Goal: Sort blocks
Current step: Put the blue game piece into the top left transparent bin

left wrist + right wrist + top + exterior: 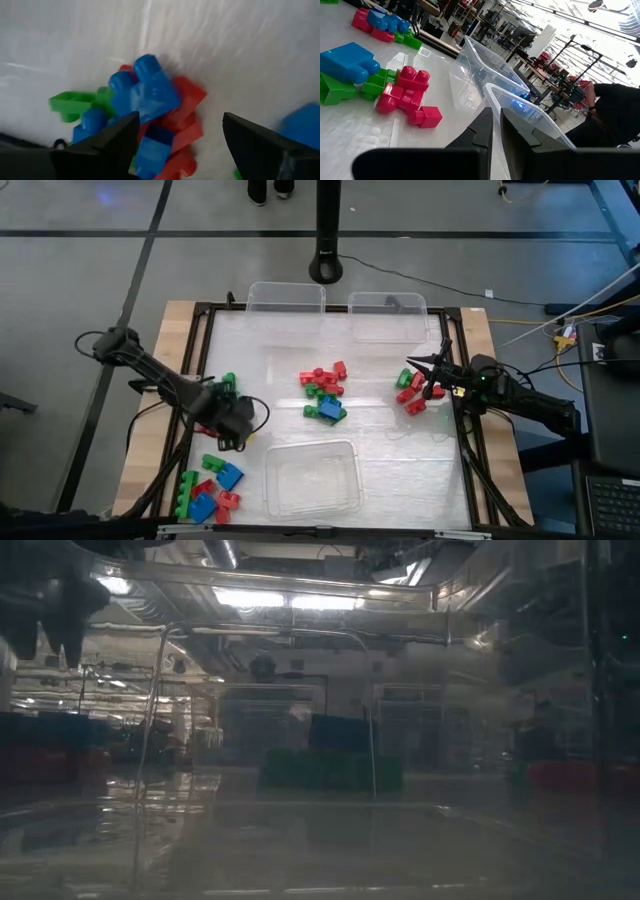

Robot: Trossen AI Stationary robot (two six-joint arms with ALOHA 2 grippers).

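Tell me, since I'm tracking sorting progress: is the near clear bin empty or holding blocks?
Empty. The high view shows the near bin with only bare table through it; blocks lie outside.

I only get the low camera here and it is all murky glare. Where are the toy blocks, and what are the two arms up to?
Observer: Blocks lie in four clusters; the middle pile mixes red, green and blue.
Operator: And the left arm?
Observer: The left gripper, fingers open, hangs over a heap of blue, red and green blocks near the table's left edge.
Operator: The right one?
Observer: The right gripper is shut, holding nothing, beside red blocks on the right side.
Operator: Any bins?
Observer: Three clear bins; the near bin holds no blocks.
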